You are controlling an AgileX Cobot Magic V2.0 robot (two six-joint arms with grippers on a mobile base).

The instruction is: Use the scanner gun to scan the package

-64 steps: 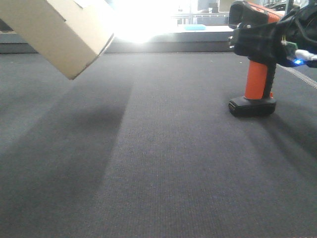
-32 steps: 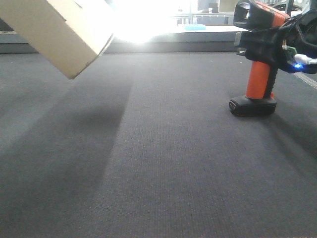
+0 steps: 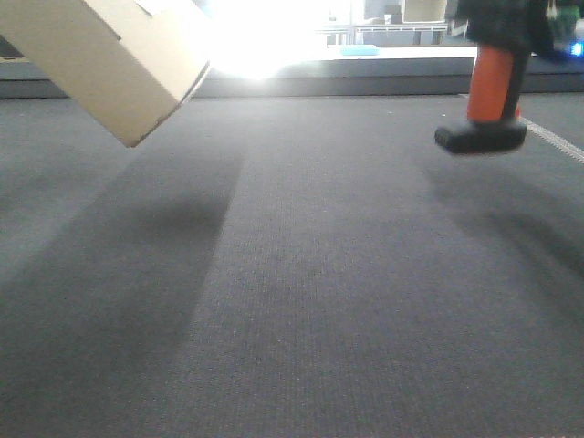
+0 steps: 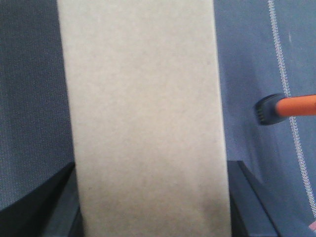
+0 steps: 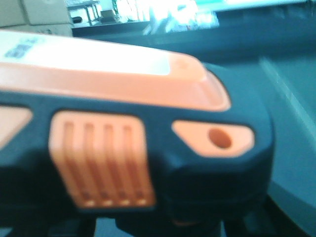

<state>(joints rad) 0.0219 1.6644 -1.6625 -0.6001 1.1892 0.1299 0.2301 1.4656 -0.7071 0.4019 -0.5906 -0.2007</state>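
Observation:
The package, a plain tan cardboard box, hangs tilted above the table at the top left of the front view. In the left wrist view the package fills the middle, and my left gripper is shut on it, with a dark finger showing on each side. The scanner gun is in the air at the top right, its black base off the surface. My right gripper is shut on its handle just below the head, which is cut off by the frame's top. The right wrist view shows the scanner gun close up and blurred.
Grey carpet-like cloth covers the table. A white stitched line runs along the right side. A dark ledge with bright glare behind it closes the far edge. Stacked cartons stand in the background.
My right gripper has lifted the scanner gun off the table, up and slightly to the right. The package and left gripper have not moved.

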